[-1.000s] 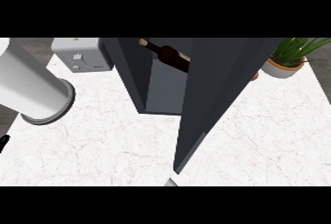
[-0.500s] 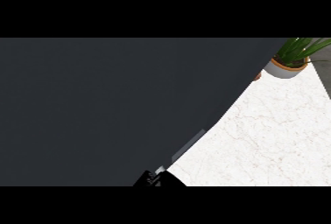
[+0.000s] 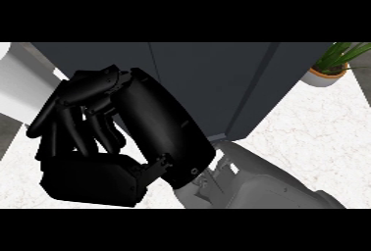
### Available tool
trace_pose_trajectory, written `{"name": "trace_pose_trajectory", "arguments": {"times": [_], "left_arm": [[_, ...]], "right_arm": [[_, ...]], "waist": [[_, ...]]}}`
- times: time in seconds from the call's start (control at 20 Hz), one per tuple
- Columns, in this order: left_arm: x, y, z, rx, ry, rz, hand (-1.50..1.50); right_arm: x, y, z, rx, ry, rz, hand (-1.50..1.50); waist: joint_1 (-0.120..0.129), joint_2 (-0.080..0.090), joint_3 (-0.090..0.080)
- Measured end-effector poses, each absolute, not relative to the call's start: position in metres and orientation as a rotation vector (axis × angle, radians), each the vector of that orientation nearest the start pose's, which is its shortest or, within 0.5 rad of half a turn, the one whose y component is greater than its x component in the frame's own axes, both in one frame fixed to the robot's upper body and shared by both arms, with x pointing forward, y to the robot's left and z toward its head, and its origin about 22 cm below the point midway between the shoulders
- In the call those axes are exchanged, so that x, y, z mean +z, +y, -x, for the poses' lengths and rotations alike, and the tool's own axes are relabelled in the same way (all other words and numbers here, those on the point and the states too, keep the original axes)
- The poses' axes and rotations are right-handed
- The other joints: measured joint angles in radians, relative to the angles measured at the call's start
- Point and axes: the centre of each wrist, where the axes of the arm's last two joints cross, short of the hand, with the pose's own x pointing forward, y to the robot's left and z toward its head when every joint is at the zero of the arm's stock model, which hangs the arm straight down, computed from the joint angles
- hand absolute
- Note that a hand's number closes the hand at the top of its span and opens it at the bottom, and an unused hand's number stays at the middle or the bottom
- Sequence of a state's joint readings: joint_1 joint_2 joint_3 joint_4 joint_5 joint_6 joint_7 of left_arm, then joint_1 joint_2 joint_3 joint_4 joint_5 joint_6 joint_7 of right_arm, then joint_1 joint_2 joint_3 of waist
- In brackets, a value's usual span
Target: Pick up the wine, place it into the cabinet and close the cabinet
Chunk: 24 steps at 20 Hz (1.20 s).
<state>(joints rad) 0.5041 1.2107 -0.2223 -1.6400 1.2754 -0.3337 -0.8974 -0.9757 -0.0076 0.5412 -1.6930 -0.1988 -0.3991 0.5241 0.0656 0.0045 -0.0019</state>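
The dark grey cabinet (image 3: 217, 83) fills the upper middle of the head view. Its door still stands partly open, jutting out toward the view. No wine bottle shows; nothing of the cabinet's inside can be seen. My right hand (image 3: 91, 179) hangs very close to the view at the left, in front of the cabinet. Its grey forearm (image 3: 253, 184) comes in from the lower right. The fingers (image 3: 69, 122) point left toward the white cylinder, loosely bent, with nothing in them. Whether they touch the front I cannot tell. My left hand is out of view.
A white cylinder (image 3: 18, 83) stands at the far left, partly behind my hand. A potted green plant (image 3: 330, 66) sits at the back right. White marble counter (image 3: 311, 132) stretches right of the cabinet.
The cabinet door, open a second ago with the wine bottle showing inside, swung across the view and is now nearly shut but still ajar. My right hand has risen into view in front of it.
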Motion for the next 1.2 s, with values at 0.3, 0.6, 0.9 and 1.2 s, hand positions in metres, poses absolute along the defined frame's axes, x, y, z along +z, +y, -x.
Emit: {"name": "trace_pose_trajectory", "arguments": {"times": [0.3,0.6,0.9,1.2], "left_arm": [[0.069,0.444,-0.122,0.16,-1.843,0.322,-1.5],[0.074,0.447,-0.127,0.156,-1.853,0.327,-1.5],[0.077,0.453,-0.125,0.159,-1.847,0.328,-1.5],[0.077,0.456,-0.122,0.164,-1.848,0.324,-1.5]], "right_arm": [[0.257,0.009,-0.293,0.674,-1.768,-0.582,1.5],[0.247,0.018,-0.314,0.993,-1.471,-0.722,1.5],[0.231,0.025,-0.342,1.147,-1.256,-0.795,1.5],[0.214,0.02,-0.371,1.121,-1.168,-0.893,1.5]], "waist": [[-0.005,0.003,0.001],[0.001,0.008,0.0],[-0.005,0.004,0.001],[-0.011,0.002,0.001]]}}
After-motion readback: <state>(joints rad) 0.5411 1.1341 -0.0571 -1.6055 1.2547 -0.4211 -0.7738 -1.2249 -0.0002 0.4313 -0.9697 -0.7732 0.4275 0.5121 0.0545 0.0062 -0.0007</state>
